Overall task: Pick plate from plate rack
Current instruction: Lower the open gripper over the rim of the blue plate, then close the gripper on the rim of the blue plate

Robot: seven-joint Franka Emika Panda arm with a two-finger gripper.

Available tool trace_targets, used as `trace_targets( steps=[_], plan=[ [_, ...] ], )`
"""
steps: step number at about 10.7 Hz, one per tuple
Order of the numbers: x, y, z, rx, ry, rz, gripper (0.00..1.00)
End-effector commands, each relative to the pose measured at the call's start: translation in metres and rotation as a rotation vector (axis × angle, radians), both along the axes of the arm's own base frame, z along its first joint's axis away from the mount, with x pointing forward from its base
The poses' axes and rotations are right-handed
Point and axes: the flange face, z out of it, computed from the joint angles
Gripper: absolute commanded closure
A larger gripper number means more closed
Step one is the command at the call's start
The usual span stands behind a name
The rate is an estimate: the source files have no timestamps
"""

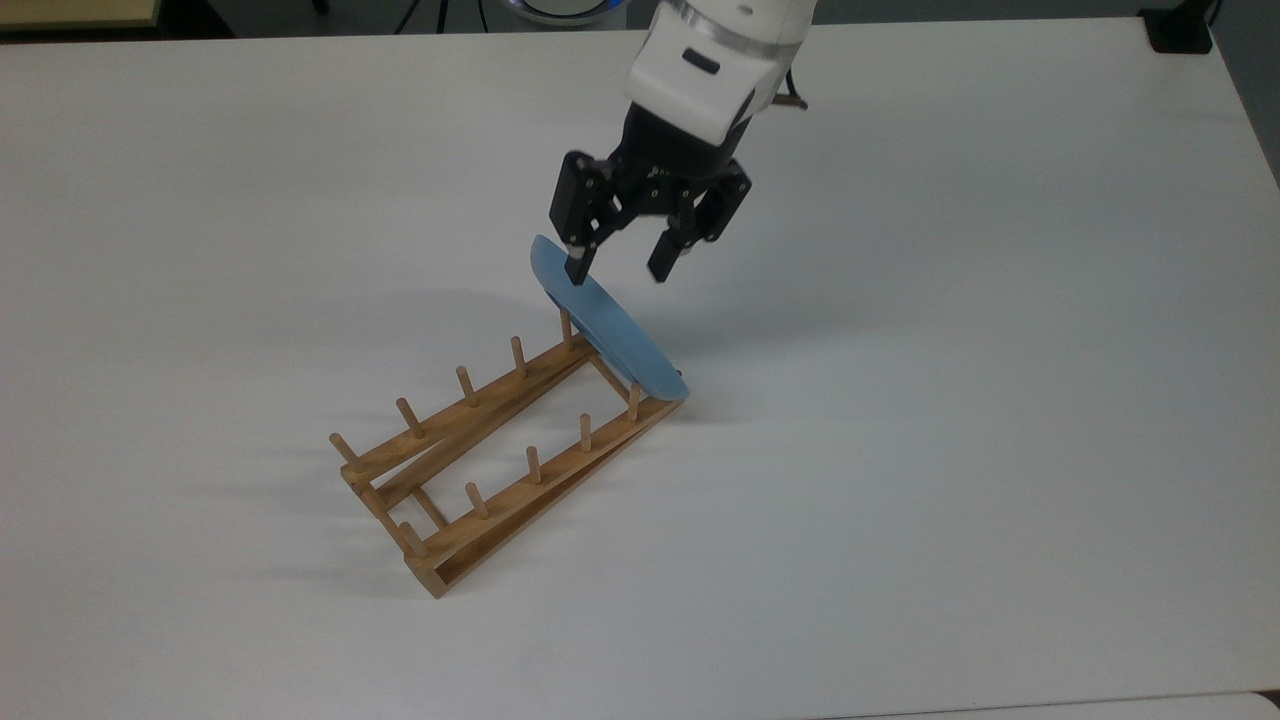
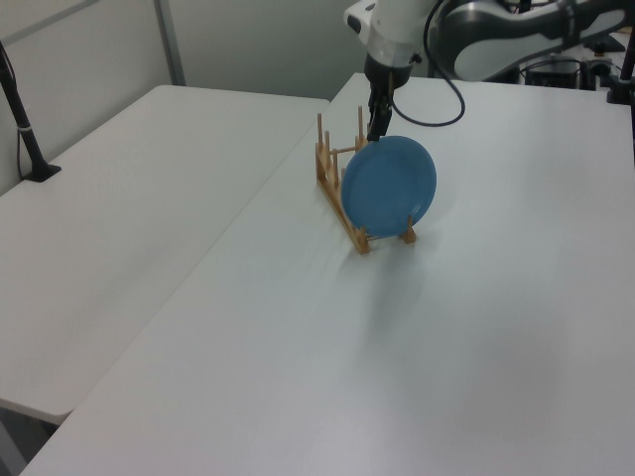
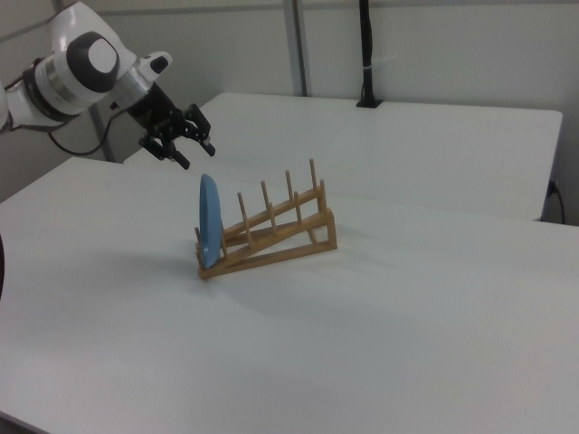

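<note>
The light-blue plate [image 1: 610, 330] stands on edge in the end slot of the wooden plate rack [image 1: 480, 460], at the rack's far right end in the top view. My gripper [image 1: 618, 272] hangs open just above the plate's upper rim, one finger on each side of the rim line, holding nothing. In the left view the plate [image 2: 389, 186] faces the camera, with the gripper [image 2: 378, 124] above its top left edge and the rack [image 2: 337, 183] behind. In the right view the gripper [image 3: 197, 155] is a little above the plate [image 3: 209, 221], clear of it, and the rack [image 3: 280, 231] slopes up to the right.
Rack and plate sit mid-way on a white table [image 1: 900, 300]. A second white table [image 2: 129, 198] adjoins it, with a black clamped post [image 2: 25, 129]. A black clamp [image 1: 1180, 30] sits at the top view's far right corner.
</note>
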Motion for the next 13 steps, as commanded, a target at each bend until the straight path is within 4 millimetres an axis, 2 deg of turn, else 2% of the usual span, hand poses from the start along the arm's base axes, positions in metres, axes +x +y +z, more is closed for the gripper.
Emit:
trace_targets(
  steps=[1, 4, 6, 8, 9, 11, 13],
  plan=[
    [0.007, 0.003, -0.025, -0.085, 0.028, 0.122, 0.49],
    [0.003, -0.002, -0.042, -0.119, 0.085, 0.176, 0.55],
    [0.000, -0.004, -0.051, -0.158, 0.102, 0.187, 0.67],
    [-0.002, -0.005, -0.049, -0.167, 0.113, 0.199, 0.93],
    [-0.004, -0.005, -0.050, -0.171, 0.117, 0.205, 0.99],
    [-0.007, -0.006, -0.038, -0.171, 0.108, 0.216, 1.00],
    [-0.012, -0.006, -0.011, -0.161, 0.067, 0.217, 1.00]
  ],
)
